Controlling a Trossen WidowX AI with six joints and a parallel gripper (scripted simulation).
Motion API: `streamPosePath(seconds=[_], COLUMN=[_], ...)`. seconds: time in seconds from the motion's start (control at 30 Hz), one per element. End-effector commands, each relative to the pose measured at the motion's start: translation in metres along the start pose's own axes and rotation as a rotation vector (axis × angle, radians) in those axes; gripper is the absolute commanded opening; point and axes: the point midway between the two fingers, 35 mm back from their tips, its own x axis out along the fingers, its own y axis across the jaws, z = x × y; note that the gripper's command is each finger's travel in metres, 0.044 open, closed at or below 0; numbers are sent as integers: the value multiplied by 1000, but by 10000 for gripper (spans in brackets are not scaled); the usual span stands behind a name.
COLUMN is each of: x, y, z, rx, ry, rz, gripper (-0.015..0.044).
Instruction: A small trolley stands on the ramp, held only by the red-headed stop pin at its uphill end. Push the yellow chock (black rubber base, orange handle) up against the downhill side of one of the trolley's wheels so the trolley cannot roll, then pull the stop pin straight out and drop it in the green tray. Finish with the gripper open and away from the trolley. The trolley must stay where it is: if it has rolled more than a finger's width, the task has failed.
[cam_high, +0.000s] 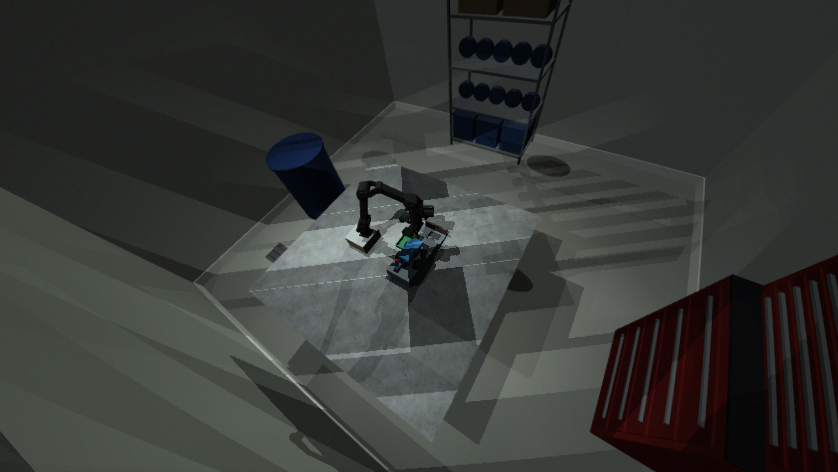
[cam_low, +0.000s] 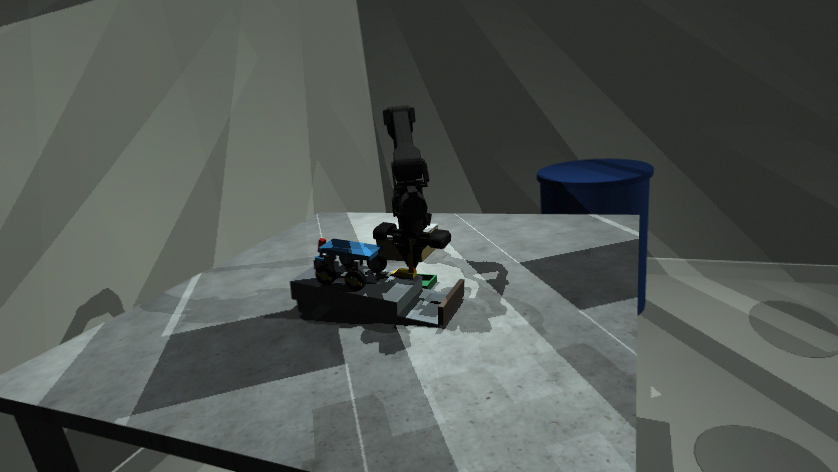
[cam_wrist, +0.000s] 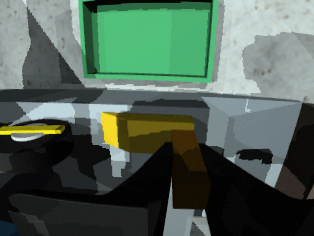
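Jaws (cam_low: 412, 268) gripping chock (cam_low: 404, 273) (cam_wrist: 150, 131), gap before wheel (cam_low: 377, 262) (cam_wrist: 35, 140)

It's a workshop or storeroom: a tall rack (cam_high: 450, 76) of blue bins (cam_high: 487, 130) stands at one o'clock in the top view, a blue drum (cam_high: 304, 172) (cam_low: 593, 193) at ten, and red cabinets (cam_high: 662, 363) with long pale handles at four, around a grey-topped table (cam_high: 375, 316) (cam_low: 246, 375).
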Motion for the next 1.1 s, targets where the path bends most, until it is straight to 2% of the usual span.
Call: streamPosePath(seconds=[0.0, 1.07], x=[-1, 0], y=[5, 31], z=[0, 3], rx=[-3, -2], ry=[7, 6], rz=[1, 3], gripper=[0, 0])
